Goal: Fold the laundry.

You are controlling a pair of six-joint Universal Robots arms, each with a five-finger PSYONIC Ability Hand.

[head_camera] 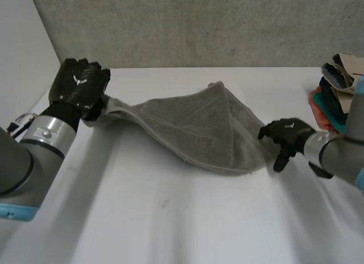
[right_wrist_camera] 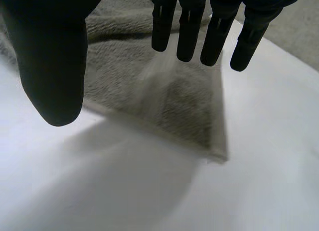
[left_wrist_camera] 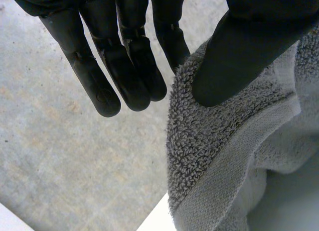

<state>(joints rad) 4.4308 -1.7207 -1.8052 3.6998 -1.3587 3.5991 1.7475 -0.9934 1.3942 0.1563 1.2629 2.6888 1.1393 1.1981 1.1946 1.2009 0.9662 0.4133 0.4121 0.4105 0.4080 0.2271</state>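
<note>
- Head view: grey towel [head_camera: 193,127] lies on white table [head_camera: 170,218], drawn out between both hands. Its mid part rests on the table w/ one flap doubled over.
- L hand [head_camera: 79,85] is at towel's L corner, holding it clear of the table.
- L wrist view: thumb [left_wrist_camera: 234,57] bears down on towel's terry edge, pinching it vs the nearest finger. Other fingers [left_wrist_camera: 114,76] are straight, close together, off the cloth.
- Judged reason: the pinch keeps that corner up so the edge hangs taut for folding.
- R hand [head_camera: 287,136] is at towel's R corner, low.
- R wrist view: fingers [right_wrist_camera: 214,37] straight, slightly spread, thumb [right_wrist_camera: 50,66] wide apart. Towel lies under the palm, nothing gripped.
- Judged: R hand is posed to take that corner, needed before any fold.
- Clothes pile [head_camera: 335,93] sits beyond towel's R end, apart from it.
- Progress est.: early, towel not yet squared.
</note>
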